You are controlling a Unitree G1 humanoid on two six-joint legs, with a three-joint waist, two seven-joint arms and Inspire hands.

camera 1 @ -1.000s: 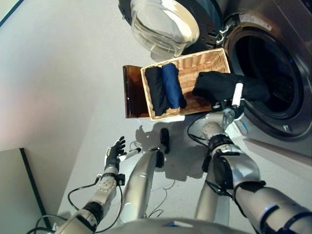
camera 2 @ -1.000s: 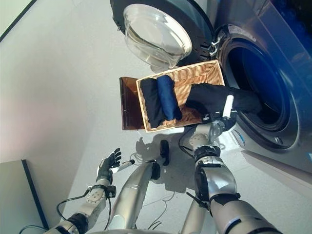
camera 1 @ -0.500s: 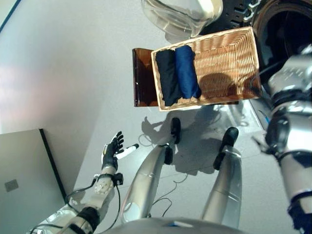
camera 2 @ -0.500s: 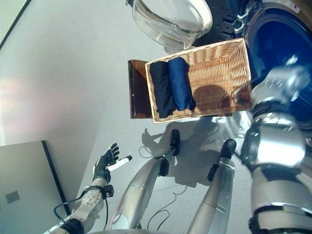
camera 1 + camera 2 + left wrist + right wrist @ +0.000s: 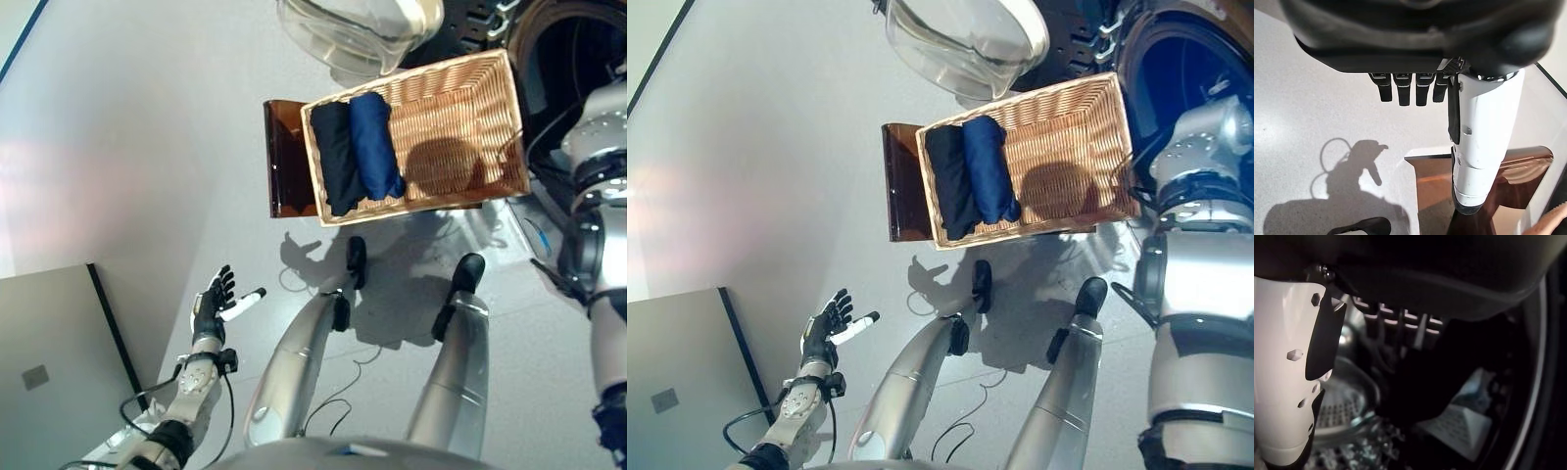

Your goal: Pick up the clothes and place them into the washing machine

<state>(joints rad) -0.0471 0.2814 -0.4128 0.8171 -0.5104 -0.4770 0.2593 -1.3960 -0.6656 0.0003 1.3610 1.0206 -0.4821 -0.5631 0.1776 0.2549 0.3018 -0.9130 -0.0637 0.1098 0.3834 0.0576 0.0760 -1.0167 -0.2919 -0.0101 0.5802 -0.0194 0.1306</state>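
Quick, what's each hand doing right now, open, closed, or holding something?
Left hand: open, empty, held out over the floor.
Right hand: inside the washing machine drum with dark cloth at its fingers; opening to let it go.

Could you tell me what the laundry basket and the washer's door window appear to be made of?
The basket looks like woven wicker, tan and matte: rows of interlaced strands show on its walls and floor. The door window seems clear glass or plastic, a glossy transparent bowl; which of the two cannot be told.
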